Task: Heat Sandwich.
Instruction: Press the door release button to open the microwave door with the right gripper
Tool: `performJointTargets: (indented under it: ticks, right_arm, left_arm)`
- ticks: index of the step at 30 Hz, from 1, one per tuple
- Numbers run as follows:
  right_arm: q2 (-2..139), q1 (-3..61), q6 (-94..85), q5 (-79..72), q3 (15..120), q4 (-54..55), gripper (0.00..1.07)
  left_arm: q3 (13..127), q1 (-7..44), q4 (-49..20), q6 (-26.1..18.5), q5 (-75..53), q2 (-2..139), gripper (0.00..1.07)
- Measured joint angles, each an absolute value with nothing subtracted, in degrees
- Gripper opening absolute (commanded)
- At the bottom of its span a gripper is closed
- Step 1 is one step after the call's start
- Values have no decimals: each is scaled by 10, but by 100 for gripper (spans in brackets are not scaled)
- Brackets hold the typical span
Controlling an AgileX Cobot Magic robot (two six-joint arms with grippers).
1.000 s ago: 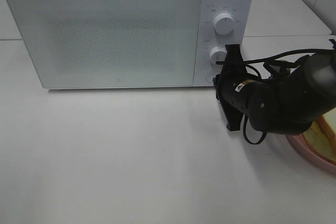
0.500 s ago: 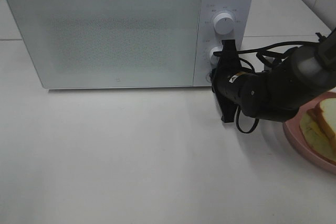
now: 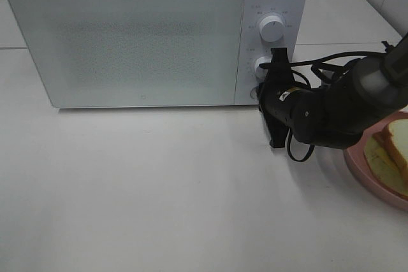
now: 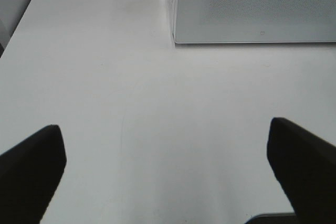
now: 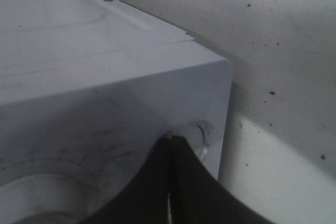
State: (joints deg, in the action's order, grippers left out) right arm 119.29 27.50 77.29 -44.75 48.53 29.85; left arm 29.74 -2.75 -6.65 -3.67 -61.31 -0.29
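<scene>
Pressing stage: round white button (image 5: 202, 139) of white box-shaped microwave (image 3: 127, 42) is touched by closed right gripper (image 5: 170, 141); door is shut.
Left gripper (image 4: 165, 127): is spread open.
Remaining: white-bread sandwich (image 3: 396, 148), on round pink plate (image 3: 368, 176) beside microwave, is not yet loaded.

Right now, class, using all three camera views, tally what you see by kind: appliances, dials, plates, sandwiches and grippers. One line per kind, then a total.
microwave: 1
dials, upper and lower: 2
pink plate: 1
sandwich: 1
grippers, left gripper and right gripper: 2
Total: 7
</scene>
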Motion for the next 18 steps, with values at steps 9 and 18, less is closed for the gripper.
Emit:
performJointTargets:
  ticks: [9, 18]
  right_arm:
    - [1222, 279, 773, -476, 500, 299, 0]
    - [1239, 283, 769, -481, 515, 316, 0]
  left_arm:
    - [297, -28, -66, -37, -613, -3, 100]
    - [297, -28, -66, -37, -613, -3, 100]
